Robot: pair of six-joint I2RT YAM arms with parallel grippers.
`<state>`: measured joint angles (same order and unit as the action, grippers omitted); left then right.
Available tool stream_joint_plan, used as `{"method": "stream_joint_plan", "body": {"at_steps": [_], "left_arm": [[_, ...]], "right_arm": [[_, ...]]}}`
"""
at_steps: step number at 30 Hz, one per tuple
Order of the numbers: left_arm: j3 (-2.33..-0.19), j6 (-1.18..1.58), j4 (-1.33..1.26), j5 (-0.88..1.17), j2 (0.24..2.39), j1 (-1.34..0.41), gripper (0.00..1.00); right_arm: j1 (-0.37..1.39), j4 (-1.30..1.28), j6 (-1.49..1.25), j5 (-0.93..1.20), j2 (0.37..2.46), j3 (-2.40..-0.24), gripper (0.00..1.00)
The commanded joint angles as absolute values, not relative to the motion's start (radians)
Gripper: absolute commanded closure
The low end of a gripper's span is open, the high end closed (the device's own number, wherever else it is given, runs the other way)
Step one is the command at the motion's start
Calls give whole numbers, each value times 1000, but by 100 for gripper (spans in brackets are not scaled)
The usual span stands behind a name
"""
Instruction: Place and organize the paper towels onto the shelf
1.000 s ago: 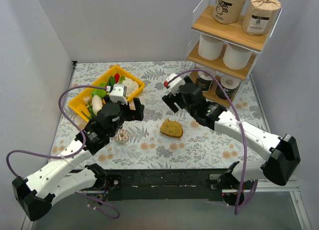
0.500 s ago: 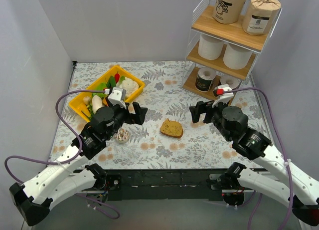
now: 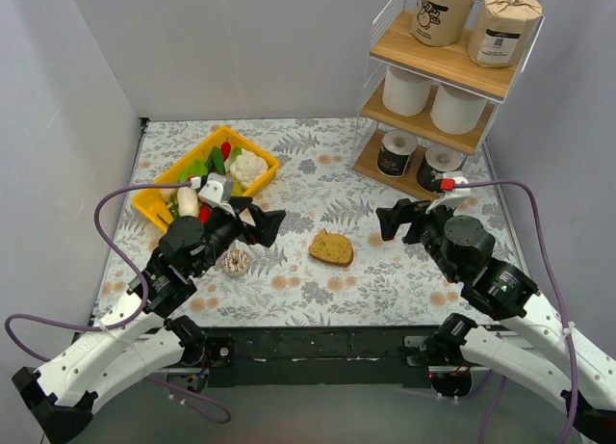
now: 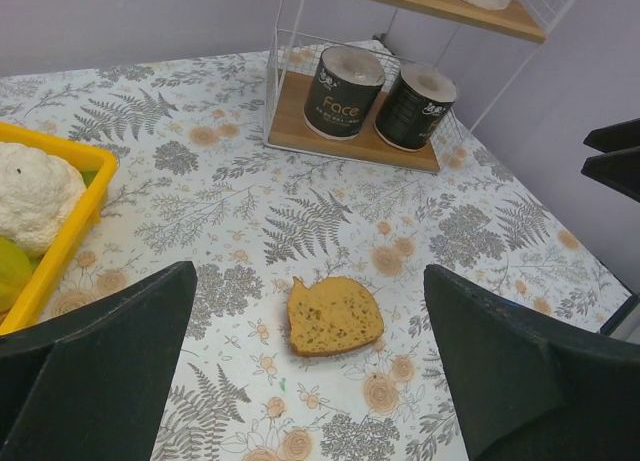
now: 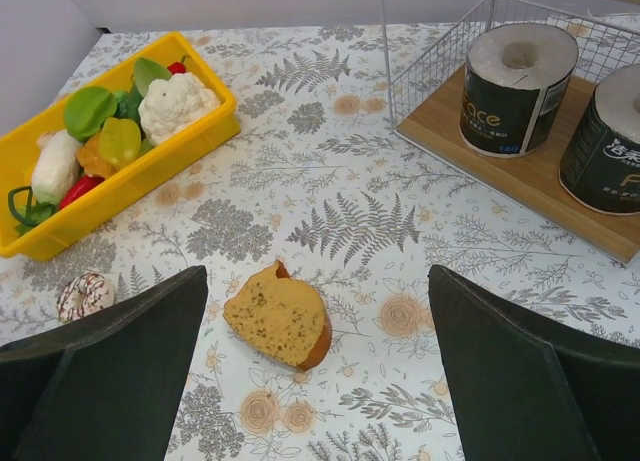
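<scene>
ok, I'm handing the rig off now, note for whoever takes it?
Left gripper: open, empty, over the table.
Right gripper: open, empty too.
Shelf: two tan-wrapped rolls on top, two white rolls on the middle board, two dark-wrapped rolls on the bottom, all upright.
Done: all six rolls shelved, sorted by type.
Left: no roll visible off the shelf; probably just park the arms. Bread slice between the grippers is not part of the job.

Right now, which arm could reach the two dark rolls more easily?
Probably the right arm: the right fingers hang open just in front of the shelf, near the dark rolls. The left fingers are farther off, beyond the bread slice.
</scene>
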<state>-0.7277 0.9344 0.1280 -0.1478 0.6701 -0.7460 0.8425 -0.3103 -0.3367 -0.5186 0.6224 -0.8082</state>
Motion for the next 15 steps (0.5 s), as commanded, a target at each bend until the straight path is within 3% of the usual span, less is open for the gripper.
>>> {"method": "stream_joint_plan", "body": {"at_steps": [1, 15], "left_arm": [[-719, 920, 115, -126, 661, -744, 2], [-718, 920, 115, -132, 657, -744, 2]], "right_arm": [[844, -295, -353, -537, 611, -808, 2], [844, -299, -356, -545, 603, -798, 2]]}}
